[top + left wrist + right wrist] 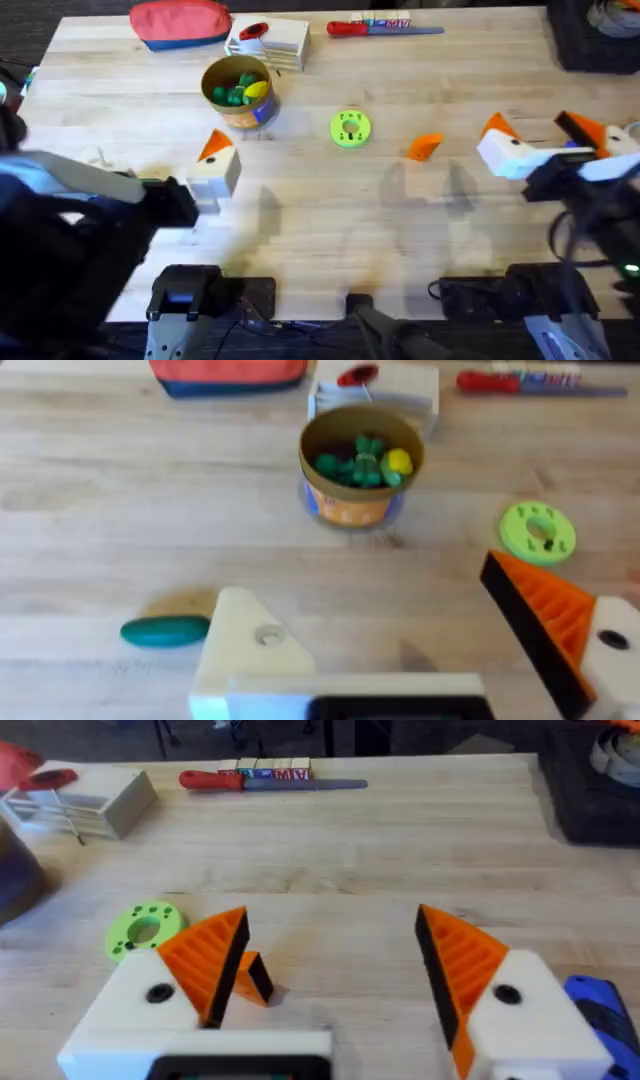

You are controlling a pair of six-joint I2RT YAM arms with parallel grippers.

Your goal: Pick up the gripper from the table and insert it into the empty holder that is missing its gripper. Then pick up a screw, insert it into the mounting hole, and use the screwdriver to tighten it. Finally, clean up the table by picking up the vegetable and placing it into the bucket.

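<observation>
The gripper (425,147) lies loose on the bench (400,230), right of the lime disc (350,129). The right gripper (330,965) hovers beside it, fingers apart; the left gripper (400,630), fingers apart, holds nothing.

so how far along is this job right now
Nothing looks finished yet. The loose orange gripper tip lies on the table, and the left arm's bare white holder has no tip. Both grippers, left and right, are open and empty. The teal vegetable is outside the bucket. Insertion, screwing and cleanup all remain.
</observation>
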